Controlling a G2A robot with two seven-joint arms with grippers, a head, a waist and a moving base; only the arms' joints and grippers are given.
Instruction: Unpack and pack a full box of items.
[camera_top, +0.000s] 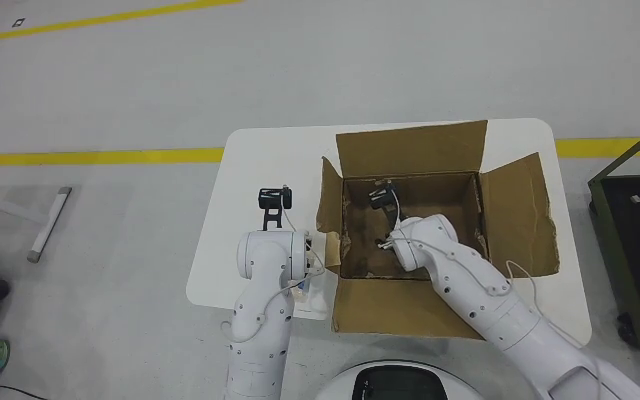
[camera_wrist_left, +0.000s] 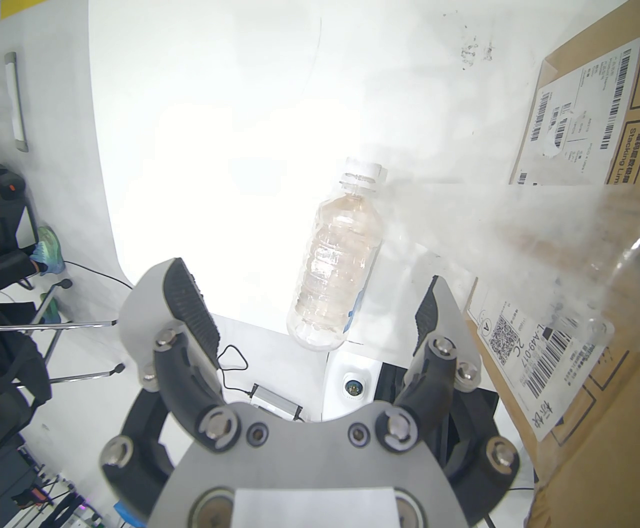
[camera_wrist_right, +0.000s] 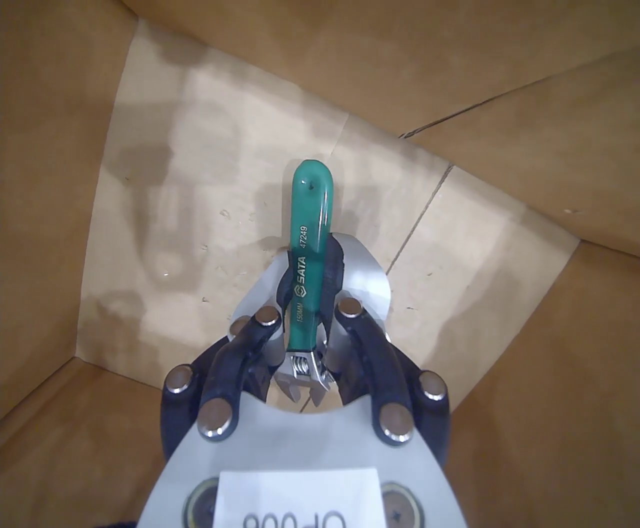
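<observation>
While the right gripper (camera_wrist_right: 312, 285) is down inside the box (camera_top: 512, 215), its two black pads (camera_wrist_right: 334, 272) are pressed tight on a wrench (camera_wrist_right: 311, 200). They pinch the green handle near its middle. The round end of the handle sticks out past the pads and points at the brown floor of the box. I cannot tell if it touches the floor. The shiny metal head of the wrench sits back between the gripper's black arms, and part of it is hidden there.

The left gripper (camera_wrist_left: 307, 280) is over the table (camera_top: 260, 160), just beside the left wall of the box. Its fingers (camera_wrist_left: 187, 300) are spread wide apart and hold nothing. A clear bottle (camera_wrist_left: 340, 260) lies on its side on the table below the spread fingers, and neither finger touches it. The bottle is near the box wall, and its bottom end is at the near edge of the table. Its white cap points away from that edge. The light on the table is so bright that the cap is hard to see.

A foggy, see-through streak (camera_wrist_left: 550, 240) goes across the front of the box wall. I cannot tell what it is. It covers some of the white labels on the box.
</observation>
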